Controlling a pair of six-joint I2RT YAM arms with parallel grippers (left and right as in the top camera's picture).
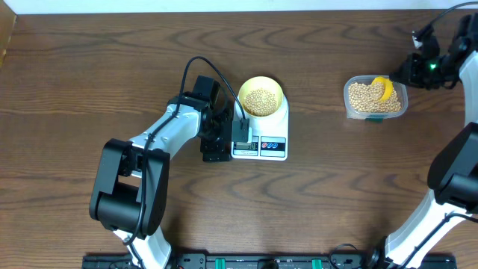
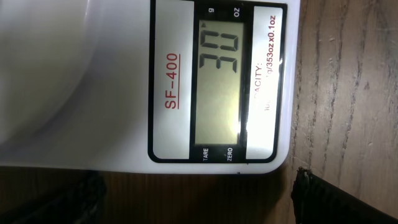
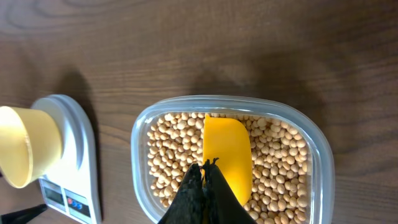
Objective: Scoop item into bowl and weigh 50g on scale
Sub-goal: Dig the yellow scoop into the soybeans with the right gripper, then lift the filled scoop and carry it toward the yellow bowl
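The white scale (image 1: 272,146) stands mid-table with the pale-yellow bowl (image 1: 261,96) on it, holding tan beans (image 1: 260,101). In the left wrist view the scale's display (image 2: 221,81) appears to read 30. My left gripper (image 1: 230,140) (image 2: 196,205) is open and empty beside the scale's display end. My right gripper (image 3: 205,173) (image 1: 398,77) is shut on the handle of the yellow scoop (image 3: 227,152) (image 1: 384,88). The scoop lies on the beans (image 3: 171,149) in the clear tub (image 1: 375,99). The scale (image 3: 71,155) and bowl (image 3: 25,146) also show in the right wrist view.
The clear plastic tub's rim (image 3: 323,155) surrounds the scoop and sits on the brown wooden table (image 1: 89,75) at the right. The left arm's cable (image 1: 216,75) loops near the bowl. The table's front rail (image 1: 261,261) runs along the near edge.
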